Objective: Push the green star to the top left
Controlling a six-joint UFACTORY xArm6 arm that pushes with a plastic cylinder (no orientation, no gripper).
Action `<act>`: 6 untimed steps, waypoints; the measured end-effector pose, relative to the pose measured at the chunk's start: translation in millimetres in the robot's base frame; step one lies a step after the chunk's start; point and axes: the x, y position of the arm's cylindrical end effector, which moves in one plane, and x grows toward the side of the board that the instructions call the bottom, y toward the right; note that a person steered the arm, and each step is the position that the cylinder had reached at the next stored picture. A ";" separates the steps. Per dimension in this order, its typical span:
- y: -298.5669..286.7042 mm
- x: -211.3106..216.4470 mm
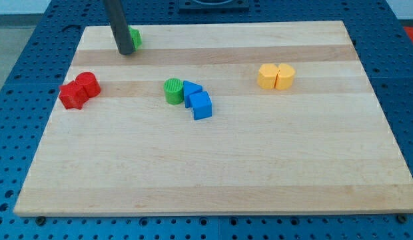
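Near the view's top left corner of the pale, fine-grained wooden board (260, 160), my tip (125, 52) is resting on the wood, the smooth dark rod rising straight out of frame. The green star (135, 37) is sitting just behind it, touching or nearly so, mostly hidden, so its shape is hard to make out. There are no jaws here, only the plain rod end. At the left edge a red cylinder (88, 83) is pressing against a red star-like block (72, 96). Centrally, a ribbed green cylinder (173, 91) is touching a blue triangle, which is touching a blue cube on its other side. To the right, two yellow blocks (276, 77) are sitting together. A blue perforated table (26, 67) is surrounding the board.
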 end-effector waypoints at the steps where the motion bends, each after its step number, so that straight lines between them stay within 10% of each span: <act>1: 41.9 0.7; 6: 39.3 -27.3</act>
